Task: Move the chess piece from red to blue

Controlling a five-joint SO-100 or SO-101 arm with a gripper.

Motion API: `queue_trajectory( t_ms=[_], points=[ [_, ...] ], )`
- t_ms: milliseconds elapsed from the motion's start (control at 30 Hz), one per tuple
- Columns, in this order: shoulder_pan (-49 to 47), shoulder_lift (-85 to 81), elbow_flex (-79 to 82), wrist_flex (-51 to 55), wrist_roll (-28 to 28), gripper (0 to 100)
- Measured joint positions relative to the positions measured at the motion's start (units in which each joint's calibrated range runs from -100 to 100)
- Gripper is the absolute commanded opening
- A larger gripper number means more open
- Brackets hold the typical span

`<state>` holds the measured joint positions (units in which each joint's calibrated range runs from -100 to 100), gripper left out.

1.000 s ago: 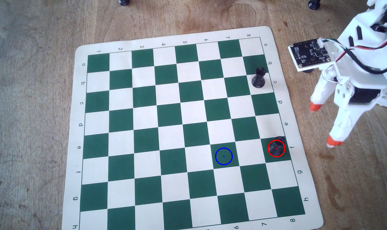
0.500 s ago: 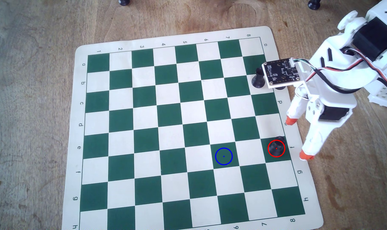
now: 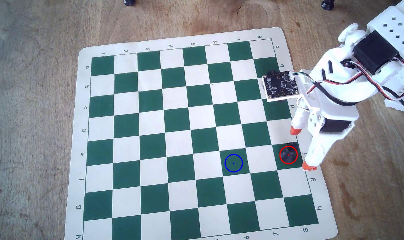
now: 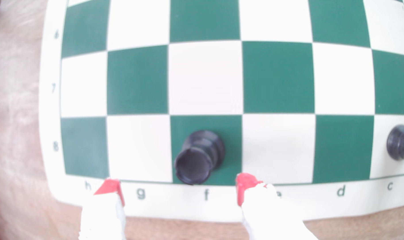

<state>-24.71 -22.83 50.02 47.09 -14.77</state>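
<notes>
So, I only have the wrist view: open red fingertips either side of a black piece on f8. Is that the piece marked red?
Observer: Yes. In the overhead view the red circle rings that chess piece.
Operator: And where is blue? I see no marks at all.
Observer: The blue circle lies on a green square in the same row, two squares to the left of the piece in the overhead view, with nothing standing in it.

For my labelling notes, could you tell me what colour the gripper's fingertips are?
Orange-red fingertips on white fingers, clearest in the wrist view.
</notes>
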Motion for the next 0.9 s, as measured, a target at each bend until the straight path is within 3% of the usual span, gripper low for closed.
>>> queue_trajectory(
  t_ms=[633, 900],
  points=[
    [0.0, 0.3, 2.0, -6.9, -0.3, 27],
    [0.0, 2.3, 2.8, -9.2, -0.3, 22]
  ],
)
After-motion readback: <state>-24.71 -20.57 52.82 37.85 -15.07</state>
